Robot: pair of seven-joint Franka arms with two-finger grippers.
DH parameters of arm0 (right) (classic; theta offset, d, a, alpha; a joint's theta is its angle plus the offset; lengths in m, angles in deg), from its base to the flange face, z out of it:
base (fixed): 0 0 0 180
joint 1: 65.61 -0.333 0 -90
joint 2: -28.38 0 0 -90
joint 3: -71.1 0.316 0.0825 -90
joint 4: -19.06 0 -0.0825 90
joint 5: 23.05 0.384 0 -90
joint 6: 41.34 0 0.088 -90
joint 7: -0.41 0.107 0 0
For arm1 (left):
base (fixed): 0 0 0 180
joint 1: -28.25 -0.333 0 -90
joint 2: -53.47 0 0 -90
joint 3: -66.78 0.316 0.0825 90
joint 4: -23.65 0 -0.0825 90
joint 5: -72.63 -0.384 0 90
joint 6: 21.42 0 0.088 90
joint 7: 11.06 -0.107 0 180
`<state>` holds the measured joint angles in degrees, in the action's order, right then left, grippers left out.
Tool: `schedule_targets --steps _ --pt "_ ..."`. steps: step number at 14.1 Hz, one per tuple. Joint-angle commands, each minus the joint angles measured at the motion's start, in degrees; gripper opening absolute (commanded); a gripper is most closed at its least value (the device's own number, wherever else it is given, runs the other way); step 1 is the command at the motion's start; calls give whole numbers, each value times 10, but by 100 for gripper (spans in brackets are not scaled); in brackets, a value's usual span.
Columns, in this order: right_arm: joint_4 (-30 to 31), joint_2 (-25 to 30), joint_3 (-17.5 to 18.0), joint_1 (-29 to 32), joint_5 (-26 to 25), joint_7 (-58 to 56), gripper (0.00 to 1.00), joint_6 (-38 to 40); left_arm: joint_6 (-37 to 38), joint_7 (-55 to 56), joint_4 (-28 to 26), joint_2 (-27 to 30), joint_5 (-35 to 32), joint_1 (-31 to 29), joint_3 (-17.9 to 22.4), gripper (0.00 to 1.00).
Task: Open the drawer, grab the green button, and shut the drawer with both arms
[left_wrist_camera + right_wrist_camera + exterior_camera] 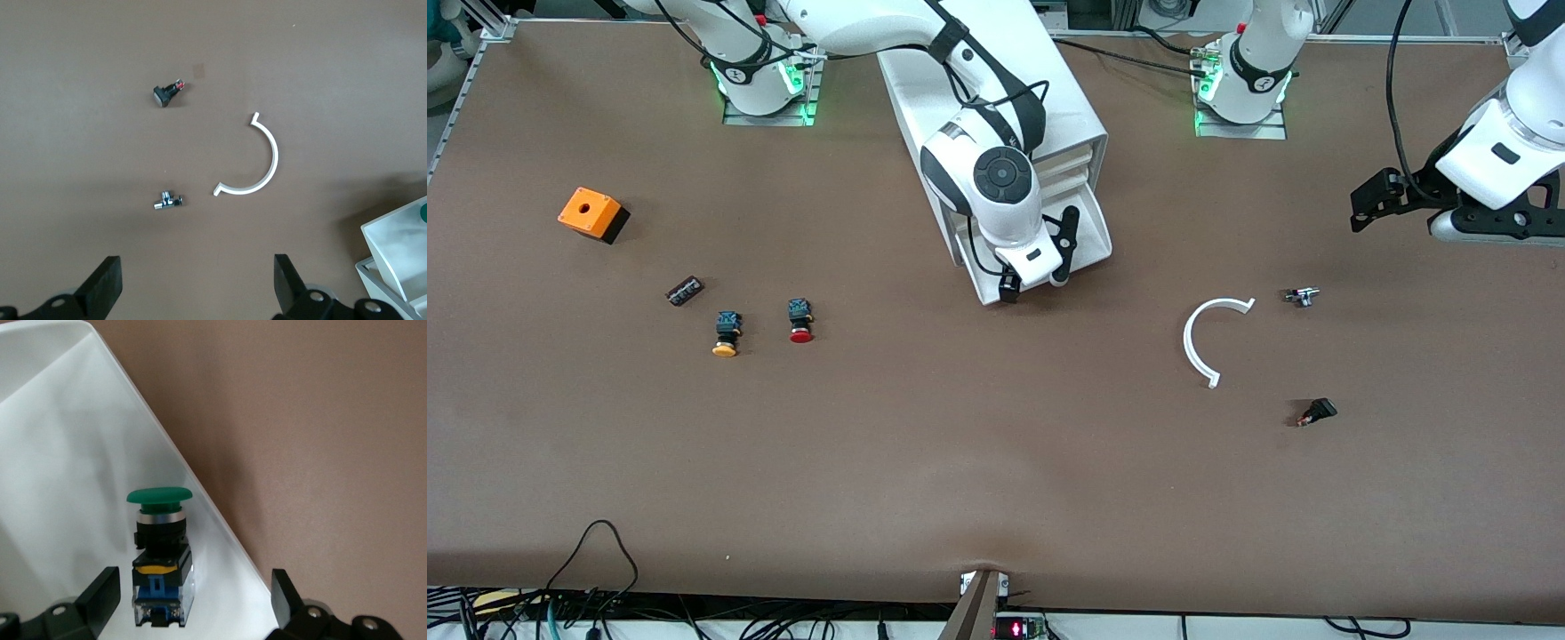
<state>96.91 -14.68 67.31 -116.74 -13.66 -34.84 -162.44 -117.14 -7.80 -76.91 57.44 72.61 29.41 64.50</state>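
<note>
Front view: the right arm (996, 191) hides most of the pulled-out drawer (1096, 233). Right claw (193, 603), spread wide, hangs over the green button (160, 550) lying inside. Left claw (193, 287), also wide, waits above the table (333, 80).

Button (160, 550) in open drawer (60, 487), near its front corner.

Bright, even overhead light; soft shadows, sharp focus, little glare.
</note>
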Motion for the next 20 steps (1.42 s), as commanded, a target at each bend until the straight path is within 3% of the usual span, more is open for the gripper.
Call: schedule_targets --steps 1,11,18,20 --pt "-12 -4 -2 -4 13 1 100 9 20 12 12 -1 -1 0 5 100" --pt "-13 -18 -2 2 15 -8 97 2 19 17 41 -32 -13 1 -2 100" --pt "-17 -13 -2 2 16 -8 75 3 16 17 41 -36 -12 0 0 100" --pt "-17 -13 -3 2 15 -8 74 3 18 18 41 -36 -12 0 0 100"
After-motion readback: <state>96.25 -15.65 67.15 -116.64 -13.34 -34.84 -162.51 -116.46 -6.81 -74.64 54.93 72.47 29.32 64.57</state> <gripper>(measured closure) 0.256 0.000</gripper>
